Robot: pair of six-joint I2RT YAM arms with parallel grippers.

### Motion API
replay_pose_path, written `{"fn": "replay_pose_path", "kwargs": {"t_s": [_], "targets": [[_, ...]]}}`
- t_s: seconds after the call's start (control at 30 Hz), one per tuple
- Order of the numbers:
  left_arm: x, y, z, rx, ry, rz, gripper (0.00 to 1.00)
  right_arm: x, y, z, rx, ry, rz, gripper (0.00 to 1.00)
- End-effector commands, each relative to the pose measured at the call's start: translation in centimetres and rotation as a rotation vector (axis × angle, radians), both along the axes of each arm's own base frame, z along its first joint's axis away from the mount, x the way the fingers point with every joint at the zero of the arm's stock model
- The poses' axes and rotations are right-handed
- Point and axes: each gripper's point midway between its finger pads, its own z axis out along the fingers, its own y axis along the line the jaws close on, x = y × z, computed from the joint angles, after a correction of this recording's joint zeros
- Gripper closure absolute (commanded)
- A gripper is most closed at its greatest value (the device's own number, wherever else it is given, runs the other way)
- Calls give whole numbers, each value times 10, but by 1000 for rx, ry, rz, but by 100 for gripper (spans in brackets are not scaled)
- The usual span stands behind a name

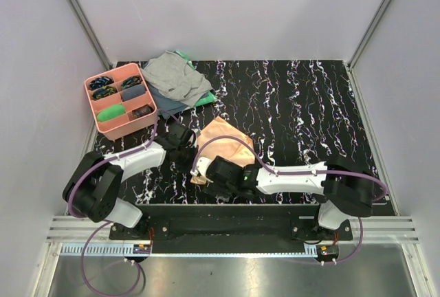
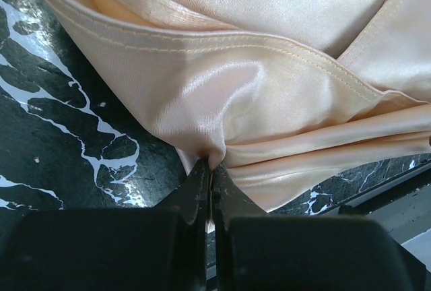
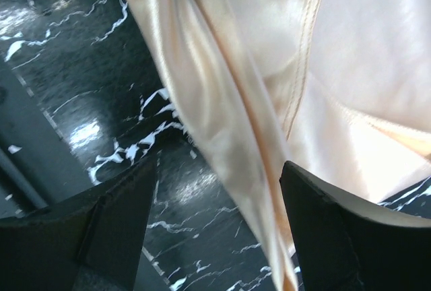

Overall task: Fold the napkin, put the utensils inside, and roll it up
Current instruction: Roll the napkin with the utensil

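The peach-orange napkin (image 1: pixel 225 143) lies crumpled near the table's front middle, its hemmed edges doubled over (image 2: pixel 269 82). My left gripper (image 2: pixel 212 168) is shut on a pinched fold of it at the cloth's left side (image 1: pixel 192 147). My right gripper (image 3: pixel 221 164) is open, and a hanging edge of the napkin (image 3: pixel 236 122) runs between its fingers (image 3: pixel 316 217), close to the right one. In the top view the right gripper (image 1: pixel 207 176) sits at the napkin's near-left corner. The utensils are out of view.
A pink compartment tray (image 1: pixel 100 126) with small dark items stands at the back left. A grey cloth (image 1: pixel 173 74) lies beside it on top of a green cloth (image 1: pixel 203 100). The black marbled table top (image 1: pixel 302 111) extends to the right.
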Motion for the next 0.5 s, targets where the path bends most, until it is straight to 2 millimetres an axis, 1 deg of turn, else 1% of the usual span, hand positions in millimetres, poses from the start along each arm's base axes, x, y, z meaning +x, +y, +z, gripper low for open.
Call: {"fn": "replay_pose_path", "kwargs": {"t_s": [0.0,0.07,0.1,0.13,0.2,0.23,0.27,0.4,0.47], "targets": [[4,6,-5,36,-11,-15,100,18,23,11,24,-108,47,17],[4,5,-5,36,-11,-20,100,18,25,5,14,-101,55,18],[4,6,-4,35,-13,-19,100,18,25,-1,2,-87,62,19],[4,5,-4,33,-13,-19,100,20,23,-3,-2,-80,56,20],[5,5,-3,32,-15,-22,100,19,26,-8,3,-51,66,24],[4,4,-3,32,-15,-23,100,23,24,-9,6,-41,57,27],[5,5,-2,32,-19,-23,100,22,25,-11,12,-21,65,33],[7,3,-1,28,-25,-27,100,24,23,-18,18,33,70,41],[8,3,0,28,-29,-28,100,19,23,-21,21,82,86,45]]}}
